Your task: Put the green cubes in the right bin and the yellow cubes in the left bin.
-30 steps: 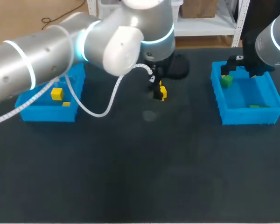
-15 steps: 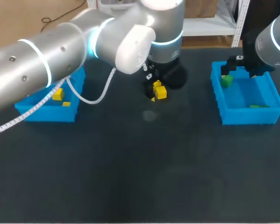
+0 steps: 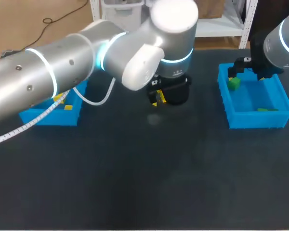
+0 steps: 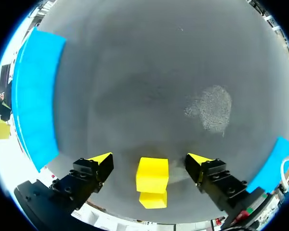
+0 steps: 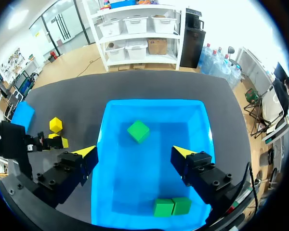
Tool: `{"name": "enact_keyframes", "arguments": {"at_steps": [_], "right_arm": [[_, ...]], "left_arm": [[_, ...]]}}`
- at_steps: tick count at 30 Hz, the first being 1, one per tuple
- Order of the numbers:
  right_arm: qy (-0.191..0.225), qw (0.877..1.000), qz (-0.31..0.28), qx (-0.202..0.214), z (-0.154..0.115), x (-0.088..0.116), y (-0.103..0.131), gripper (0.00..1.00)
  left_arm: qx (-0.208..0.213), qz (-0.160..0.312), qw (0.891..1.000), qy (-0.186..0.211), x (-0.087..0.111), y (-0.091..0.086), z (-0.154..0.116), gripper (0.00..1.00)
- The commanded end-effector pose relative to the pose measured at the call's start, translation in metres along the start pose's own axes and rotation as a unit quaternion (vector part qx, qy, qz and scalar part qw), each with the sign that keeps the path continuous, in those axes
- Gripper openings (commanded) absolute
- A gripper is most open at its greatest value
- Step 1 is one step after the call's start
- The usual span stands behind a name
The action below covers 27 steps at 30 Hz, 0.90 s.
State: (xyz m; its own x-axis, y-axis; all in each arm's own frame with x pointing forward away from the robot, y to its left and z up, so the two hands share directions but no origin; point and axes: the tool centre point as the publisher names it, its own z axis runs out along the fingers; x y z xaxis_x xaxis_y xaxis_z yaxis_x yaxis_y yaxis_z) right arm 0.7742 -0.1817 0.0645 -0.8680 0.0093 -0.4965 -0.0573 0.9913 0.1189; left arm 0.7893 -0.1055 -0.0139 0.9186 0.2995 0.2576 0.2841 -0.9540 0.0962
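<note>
Upper centre, the left end effector (image 4: 151,162) hovers wide open, two small yellow cubes (image 4: 152,173) between its fingers, untouched, on the dark table (image 4: 149,72). Upper right, the right end effector (image 5: 135,153) hangs wide open above the blue plastic right bin (image 5: 202,130), three green cubes (image 5: 138,131) inside.

Your left arm (image 3: 62,72) is a thick silver-grey tube with glowing pale-blue joint rings, small dark screws and a white coiled cable (image 3: 24,125). Your right arm (image 3: 282,43) matches. The left end effector (image 4: 149,162) and right end effector (image 5: 133,153) are black with yellow wedge tips.
</note>
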Motion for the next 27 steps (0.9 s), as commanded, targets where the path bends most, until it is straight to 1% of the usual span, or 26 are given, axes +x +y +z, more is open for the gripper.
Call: {"name": "enact_keyframes", "arguments": {"at_steps": [1,3,4,5,6,10,15,18,19,21,23,24,26,27], "right_arm": [[-0.002,1.0,0.0,0.002,0.0,0.001,0.0,1.0],[-0.002,1.0,0.0,0.002,0.0,0.001,0.0,1.0],[-0.002,1.0,0.0,0.002,0.0,0.001,0.0,1.0],[-0.002,1.0,0.0,0.002,0.0,0.001,0.0,1.0],[-0.002,1.0,0.0,0.002,0.0,0.001,0.0,1.0],[-0.002,1.0,0.0,0.002,0.0,0.001,0.0,1.0],[-0.002,1.0,0.0,0.002,0.0,0.001,0.0,1.0],[-0.002,1.0,0.0,0.002,0.0,0.001,0.0,1.0],[-0.002,1.0,0.0,0.002,0.0,0.001,0.0,1.0],[-0.002,1.0,0.0,0.002,0.0,0.001,0.0,1.0],[-0.002,1.0,0.0,0.002,0.0,0.001,0.0,1.0],[-0.002,1.0,0.0,0.002,0.0,0.001,0.0,1.0],[-0.002,1.0,0.0,0.002,0.0,0.001,0.0,1.0],[-0.002,1.0,0.0,0.002,0.0,0.001,0.0,1.0]], "left_arm": [[-0.002,-0.008,1.0,0.007,0.001,-0.005,0.006,1.0],[-0.002,-0.014,1.0,0.01,0.003,-0.003,0.006,0.98],[-0.002,-0.018,1.0,0.011,0.003,-0.002,0.006,0.71],[-0.005,-0.023,1.0,0.014,0.005,-0.001,0.006,0.28],[-0.011,-0.027,0.999,0.02,0.006,0.001,0.007,0.0],[-0.018,-0.028,0.999,0.029,0.008,0.002,0.009,0.0],[-0.024,-0.031,0.999,0.032,0.009,0.001,0.01,0.0],[-0.034,-0.033,0.998,0.041,0.011,0.001,0.009,0.0],[-0.045,-0.039,0.997,0.048,0.013,0.002,0.007,0.0],[-0.061,-0.064,0.995,0.053,0.018,0.006,-0.001,0.0],[-0.082,-0.1,0.99,0.053,0.019,0.011,-0.013,0.0],[-0.095,-0.12,0.987,0.047,0.018,0.014,-0.021,0.0],[-0.12,-0.172,0.977,0.035,0.017,0.02,-0.041,0.0],[-0.13,-0.211,0.968,0.025,0.018,0.022,-0.052,0.0]]}}
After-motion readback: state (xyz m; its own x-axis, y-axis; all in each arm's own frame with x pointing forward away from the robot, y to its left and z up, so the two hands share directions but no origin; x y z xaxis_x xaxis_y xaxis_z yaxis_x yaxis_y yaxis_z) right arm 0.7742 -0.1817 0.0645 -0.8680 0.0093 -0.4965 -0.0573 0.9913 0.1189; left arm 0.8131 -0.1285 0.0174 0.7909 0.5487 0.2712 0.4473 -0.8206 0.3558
